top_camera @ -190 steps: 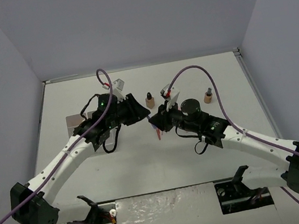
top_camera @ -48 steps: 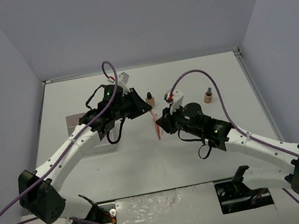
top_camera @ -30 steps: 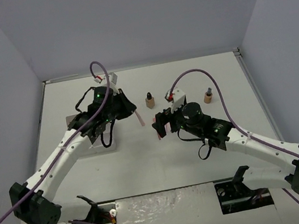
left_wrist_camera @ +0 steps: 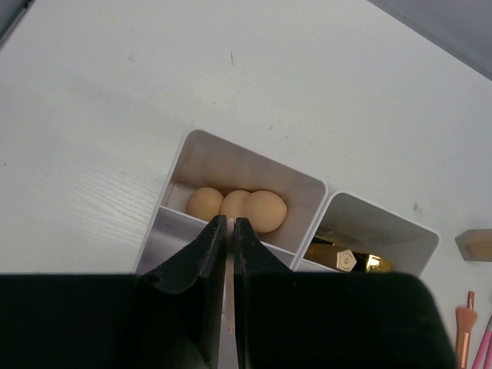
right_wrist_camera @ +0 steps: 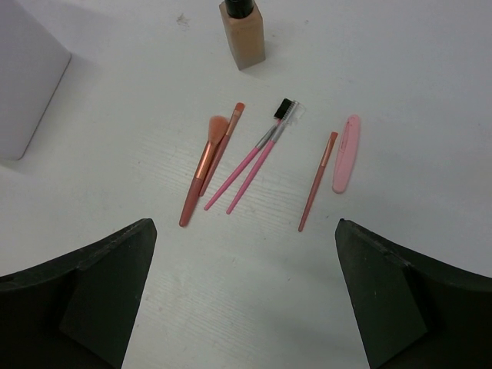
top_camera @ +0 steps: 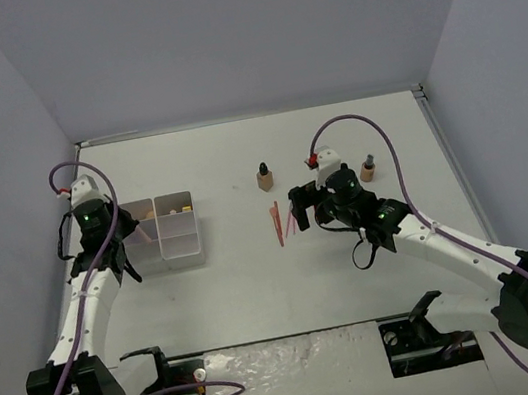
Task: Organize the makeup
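Observation:
The white organizer (top_camera: 182, 256) stands at the left; in the left wrist view its rim (left_wrist_camera: 247, 162) frames two peach sponges (left_wrist_camera: 238, 209) in one compartment and a black-gold lipstick (left_wrist_camera: 347, 261) in the one beside it. My left gripper (left_wrist_camera: 229, 223) hangs over the organizer, shut on a thin pale pink stick (top_camera: 146, 233). My right gripper (right_wrist_camera: 244, 223) is open above the loose makeup on the table: a peach brush (right_wrist_camera: 201, 165), two pink sticks (right_wrist_camera: 247, 167), a thin red stick (right_wrist_camera: 317, 182) and a pink oval piece (right_wrist_camera: 346, 152). A tan bottle (right_wrist_camera: 244, 32) stands beyond them.
A second tan bottle (top_camera: 368, 170) stands right of the right arm, near its purple cable. A corner of the organizer (right_wrist_camera: 23, 77) shows at the left of the right wrist view. Grey walls close in the table on three sides.
My left arm has swung left from the table's middle, carrying the pink stick over the organizer. My right gripper has shifted slightly back and has opened over the brushes.

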